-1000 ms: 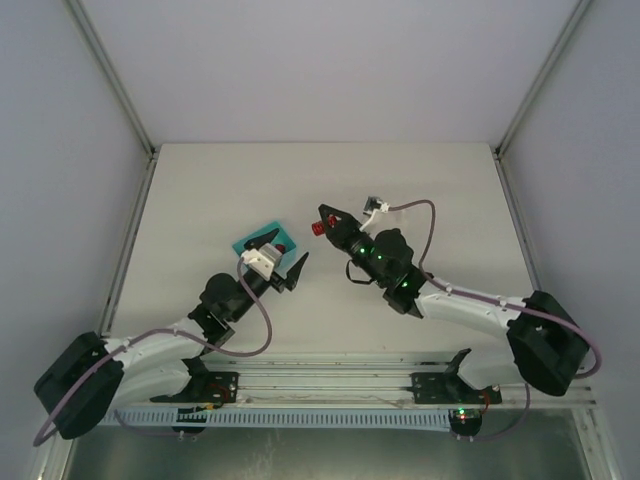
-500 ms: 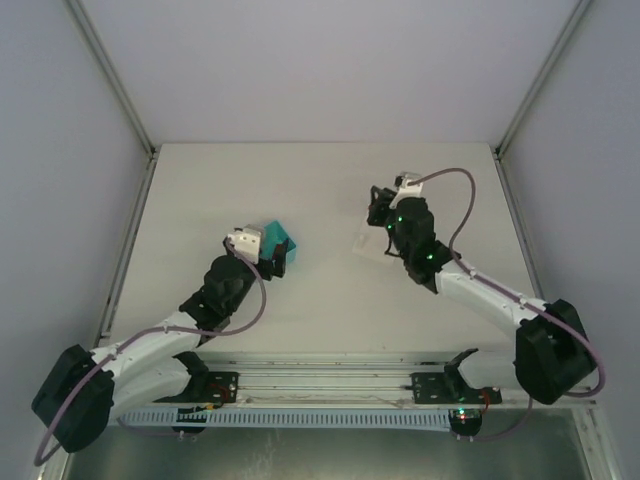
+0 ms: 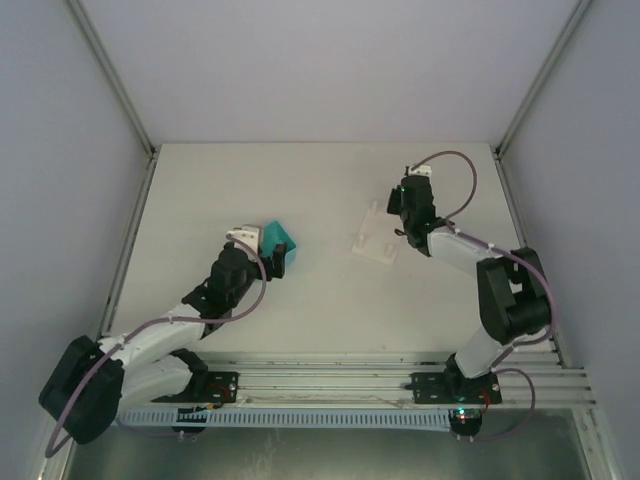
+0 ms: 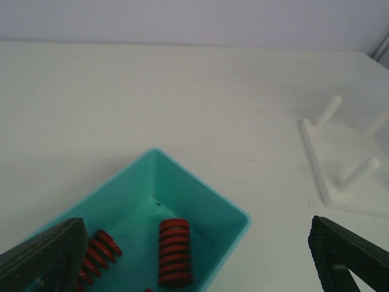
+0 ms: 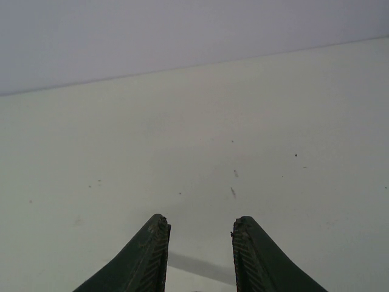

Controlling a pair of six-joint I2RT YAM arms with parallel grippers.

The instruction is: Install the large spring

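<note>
Two arms: the left arm (image 3: pixel 165 330) and the right arm (image 3: pixel 470 255) reached over the pale bench (image 3: pixel 300 180), and the left jaws and right jaws stood well apart from each other.
Left jaws: released and spread wide, gripping nothing; in the left wrist view their dark fingers (image 4: pixel 42 255) sat at the two lower corners of the frame.
Teal bin (image 4: pixel 200 201): stood on the bench directly below and between the left jaws, open side up, with its far corner reaching beyond their tips.
Large spring (image 4: pixel 174 252): red and thick-coiled, it lay on the floor of the teal bin, roughly midway between the left jaws and touched by neither.
Second red spring (image 4: pixel 104 245): slimmer in appearance, it lay in the same bin just beside one of the left jaws, which partly hid it.
White peg fixture (image 4: pixel 349 188): a flat plate with four upright pegs, it lay on the bench beyond the left jaws and off to their right, apart from the bin; in the top view it sat between the two sets of jaws, nearer the right jaws.
Right jaws: released, parted by a narrow gap with nothing in it, their ribbed inner faces turned toward each other; only bare bench showed ahead of and below them, with a shadow under the tips. The tips did not touch the bench.
</note>
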